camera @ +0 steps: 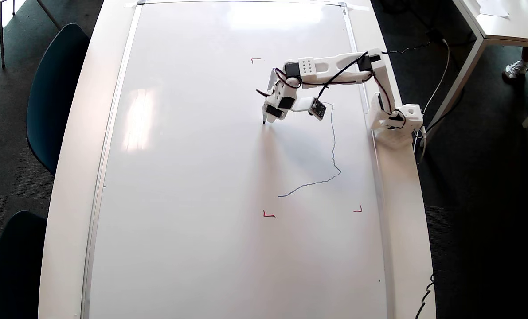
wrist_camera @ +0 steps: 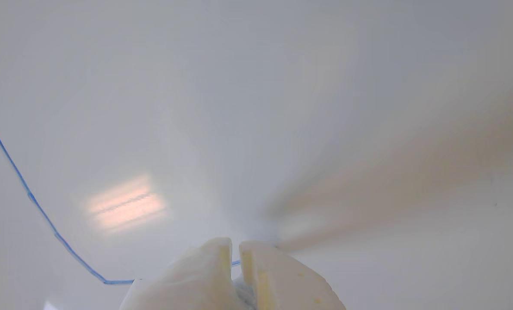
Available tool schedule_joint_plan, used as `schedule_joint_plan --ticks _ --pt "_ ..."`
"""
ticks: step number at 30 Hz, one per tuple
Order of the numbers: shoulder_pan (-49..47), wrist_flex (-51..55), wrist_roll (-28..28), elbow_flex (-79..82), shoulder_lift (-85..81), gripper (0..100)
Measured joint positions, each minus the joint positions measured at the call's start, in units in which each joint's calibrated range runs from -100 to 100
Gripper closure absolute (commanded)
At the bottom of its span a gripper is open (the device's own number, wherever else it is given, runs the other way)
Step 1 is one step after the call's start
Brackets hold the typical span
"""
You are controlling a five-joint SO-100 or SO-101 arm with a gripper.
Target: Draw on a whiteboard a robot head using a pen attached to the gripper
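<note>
The whiteboard covers most of the table in the overhead view. My white gripper points down at its upper middle. The pen's dark tip sticks out below the claw and meets the board; the pen's body is hidden. The robot head drawing is a crooked blue line that runs down from beside the arm, then bends left to end near the lower red mark. In the wrist view the gripper shows two white fingers nearly together, and the blue line runs along the left of the board.
Red corner marks sit on the board. The arm's base is clamped at the table's right rim. Two dark chairs stand at the left. Another table and a person's feet are at the top right.
</note>
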State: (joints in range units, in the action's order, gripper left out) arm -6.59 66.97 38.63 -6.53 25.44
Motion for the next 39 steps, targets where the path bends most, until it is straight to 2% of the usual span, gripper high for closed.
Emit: schedule_joint_plan --ticks 20,39 --pt "-16.4 0.1 -8.1 -3.2 3.6 99" --pt "-25.2 0.1 -10.4 -4.1 4.0 99"
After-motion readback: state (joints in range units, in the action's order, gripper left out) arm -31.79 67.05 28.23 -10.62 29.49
